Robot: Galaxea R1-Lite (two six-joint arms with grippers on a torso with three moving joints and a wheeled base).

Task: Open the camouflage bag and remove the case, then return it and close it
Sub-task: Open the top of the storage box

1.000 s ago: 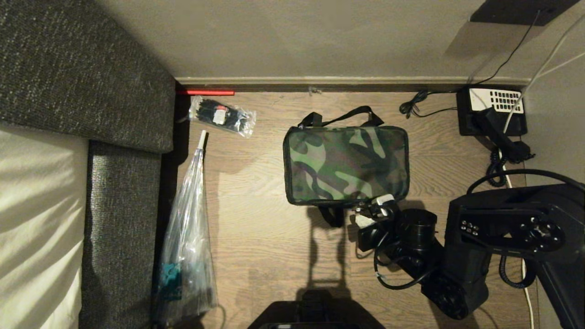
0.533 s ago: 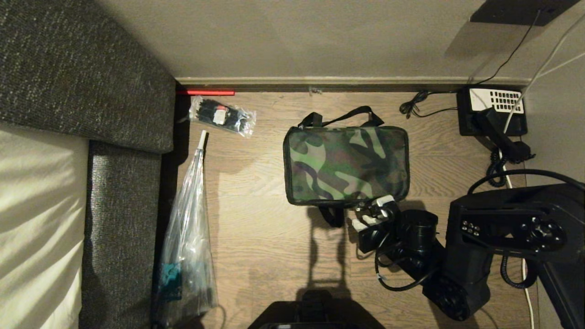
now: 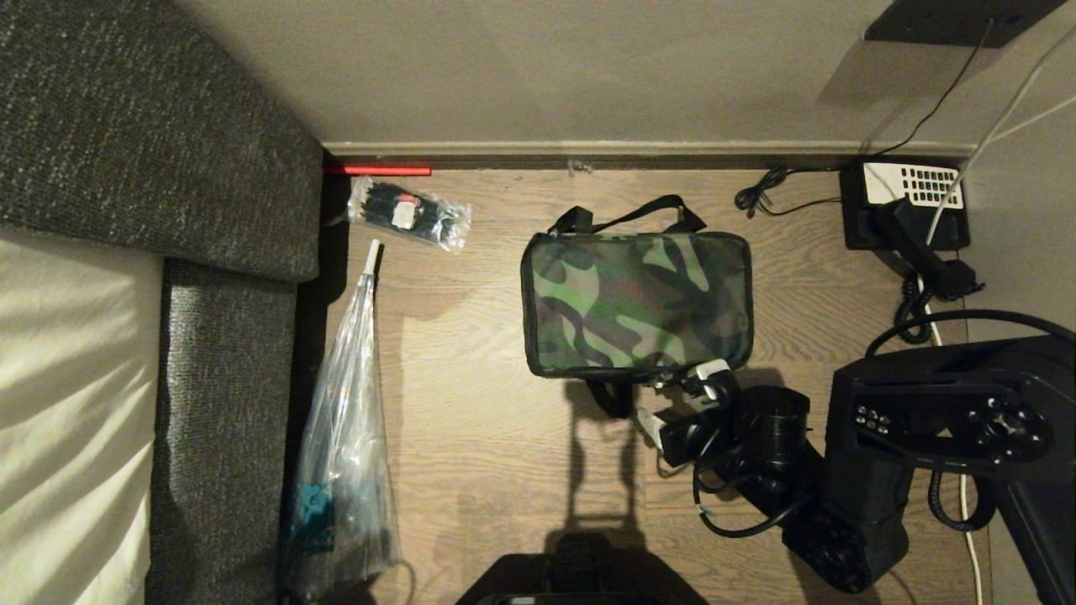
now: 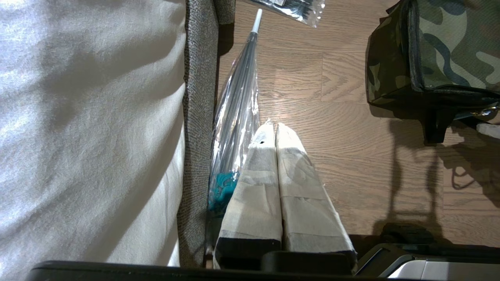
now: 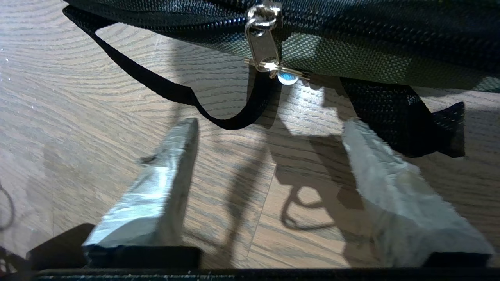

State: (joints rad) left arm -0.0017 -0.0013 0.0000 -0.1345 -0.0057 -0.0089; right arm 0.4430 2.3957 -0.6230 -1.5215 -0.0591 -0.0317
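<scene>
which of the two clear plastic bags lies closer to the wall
The small clear bag of black items, lying just below the baseboard; the long clear bag stretches along the sofa toward the robot.

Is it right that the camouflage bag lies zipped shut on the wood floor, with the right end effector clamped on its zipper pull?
Not quite. The right end effector is open, clear of the zipper pull, as the right wrist view shows. The camouflage bag is indeed zipped shut on the wood floor.

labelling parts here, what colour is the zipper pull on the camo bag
Shiny silver metal zipper pull, against the camouflage bag and its black trim. Clearest in the right wrist view.
</scene>
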